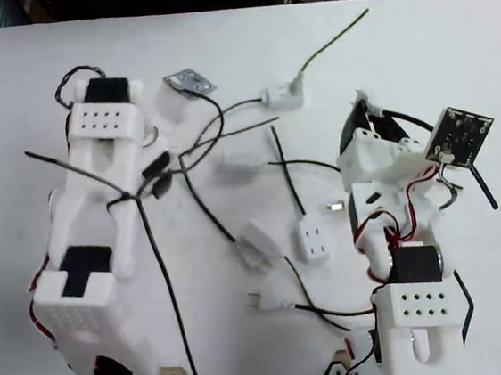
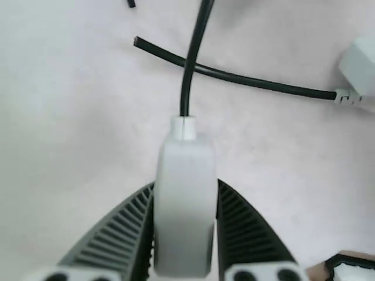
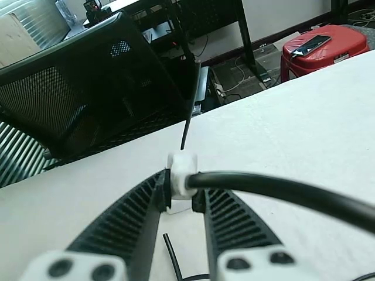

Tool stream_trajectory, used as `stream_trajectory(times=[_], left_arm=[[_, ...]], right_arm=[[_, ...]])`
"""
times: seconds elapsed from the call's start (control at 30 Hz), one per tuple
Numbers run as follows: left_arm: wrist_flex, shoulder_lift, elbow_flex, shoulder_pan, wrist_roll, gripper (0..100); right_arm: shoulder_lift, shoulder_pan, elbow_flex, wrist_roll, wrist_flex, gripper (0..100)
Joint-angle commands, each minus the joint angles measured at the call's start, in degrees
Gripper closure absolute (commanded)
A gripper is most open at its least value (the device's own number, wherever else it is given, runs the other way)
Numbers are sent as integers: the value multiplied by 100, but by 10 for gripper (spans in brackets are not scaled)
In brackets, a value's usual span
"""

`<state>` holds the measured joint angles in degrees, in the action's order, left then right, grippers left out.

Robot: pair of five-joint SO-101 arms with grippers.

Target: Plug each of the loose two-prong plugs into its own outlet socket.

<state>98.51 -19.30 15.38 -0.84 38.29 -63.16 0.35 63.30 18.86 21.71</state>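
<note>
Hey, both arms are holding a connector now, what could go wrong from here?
Black cables criss-cross the table, so moving the white connector in the left gripper may drag the loose white block. The right gripper holds its white plug at the tips of its fingers; it could twist.

We see the left arm [image 1: 93,222] on the left side of the table [image 1: 449,32] and the right arm [image 1: 398,226] on the right side. Loose cords [image 1: 200,200] lie between them, with a socket [image 1: 312,237] in the middle, a two-prong plug [image 1: 264,301] just in front of it, nearer the arms' bases, and another plug [image 1: 281,95] well behind it. A block [image 2: 183,164] sits between the fingers of the left gripper [image 2: 185,186], and its cord [image 2: 193,58] crosses a second cord [image 2: 246,79] lying on the table. A small plug [image 3: 181,167] sits between the fingers of the right gripper [image 3: 181,184], with the table under it.
</note>
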Motion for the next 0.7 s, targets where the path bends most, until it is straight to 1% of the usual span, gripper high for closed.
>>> stream_trajectory(times=[0.0, 0.2, 0.27, 0.37, 0.43, 0.67], left_arm=[[-686, 444, -554, -66, -484, 978], [-1169, 479, -1495, -295, -721, 958], [-1301, 479, -1600, -312, -774, 897], [-1363, 479, -1582, -277, -765, 775], [-1486, 488, -1582, -259, -765, 723], [-2286, 426, -1626, 251, -730, 728]], right_arm=[[-31, 40, -35, -18, -66, 981], [-31, 40, -35, -18, -66, 981], [-31, 40, -35, -18, -66, 981], [-31, 40, -35, -18, -66, 981], [-31, 40, -35, -18, -66, 981], [-31, 40, -35, -18, -66, 981]])
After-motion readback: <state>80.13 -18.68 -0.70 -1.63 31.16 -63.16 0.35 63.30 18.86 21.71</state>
